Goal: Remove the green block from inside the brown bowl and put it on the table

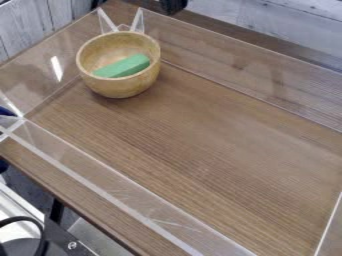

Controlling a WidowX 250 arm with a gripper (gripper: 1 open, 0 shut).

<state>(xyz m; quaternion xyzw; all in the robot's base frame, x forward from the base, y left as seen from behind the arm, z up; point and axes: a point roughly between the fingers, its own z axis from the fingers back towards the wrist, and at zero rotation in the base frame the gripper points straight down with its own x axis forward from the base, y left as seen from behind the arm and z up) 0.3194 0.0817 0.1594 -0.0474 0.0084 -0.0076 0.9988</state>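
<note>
The brown bowl (120,88) stands at the far left of the table (201,150). The green block (124,67) lies flat inside it, slanted across the yellowish bottom. Only a small dark tip of my gripper (175,6) shows at the top edge of the camera view, behind and to the right of the bowl and well apart from it. Its fingers are cut off by the frame, so I see nothing held in them.
Clear plastic walls (83,172) run along the table's edges, with a taller corner (118,20) just behind the bowl. Wood-grain surface stretches from the bowl to the right and front. Dark cables and metal parts (34,235) sit below the front left corner.
</note>
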